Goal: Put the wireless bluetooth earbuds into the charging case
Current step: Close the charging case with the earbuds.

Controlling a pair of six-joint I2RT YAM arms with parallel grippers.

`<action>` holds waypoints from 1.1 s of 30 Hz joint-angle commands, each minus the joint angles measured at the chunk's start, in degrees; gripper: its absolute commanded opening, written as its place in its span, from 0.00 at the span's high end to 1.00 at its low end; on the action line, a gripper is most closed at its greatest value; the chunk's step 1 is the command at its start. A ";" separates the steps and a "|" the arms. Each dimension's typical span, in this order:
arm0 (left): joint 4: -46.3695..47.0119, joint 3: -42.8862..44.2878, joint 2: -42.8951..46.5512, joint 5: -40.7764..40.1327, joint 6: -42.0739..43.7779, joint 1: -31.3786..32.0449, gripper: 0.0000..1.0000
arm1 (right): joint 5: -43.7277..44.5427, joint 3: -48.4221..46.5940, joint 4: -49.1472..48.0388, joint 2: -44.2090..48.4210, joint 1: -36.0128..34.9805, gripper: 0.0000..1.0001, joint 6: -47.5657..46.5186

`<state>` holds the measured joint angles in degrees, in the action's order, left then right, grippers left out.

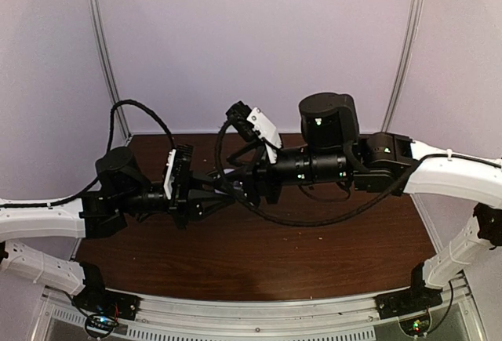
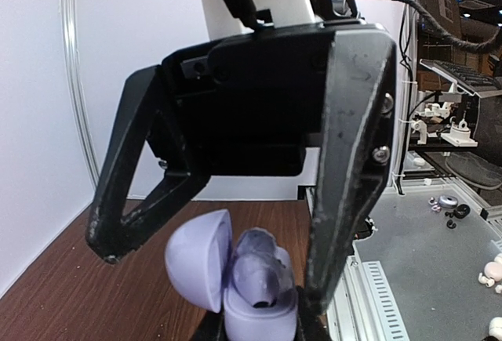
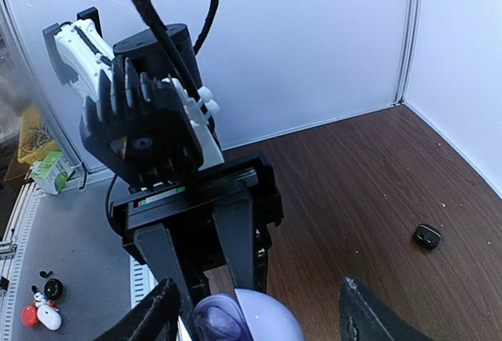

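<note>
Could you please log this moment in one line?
left gripper: holds open charging case | right gripper: open, straddling it | small black object: on table

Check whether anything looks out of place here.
One small black object lies loose on the table, apart from the open case. Nothing else looks spilled or damaged.

charging case (image 2: 259, 313) base cut off at frame bottom; contents unclear
</note>
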<state>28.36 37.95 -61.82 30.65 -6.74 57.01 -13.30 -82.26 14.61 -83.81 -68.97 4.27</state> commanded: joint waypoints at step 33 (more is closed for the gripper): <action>1.69 1.10 1.24 -1.06 -0.18 0.27 1.00 | -0.80 3.64 -0.92 0.76 2.41 0.42 1.66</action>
<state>25.26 37.95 -61.84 29.34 -6.70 57.01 -13.04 -79.79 13.04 -83.79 -67.24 6.04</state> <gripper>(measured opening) 0.189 0.591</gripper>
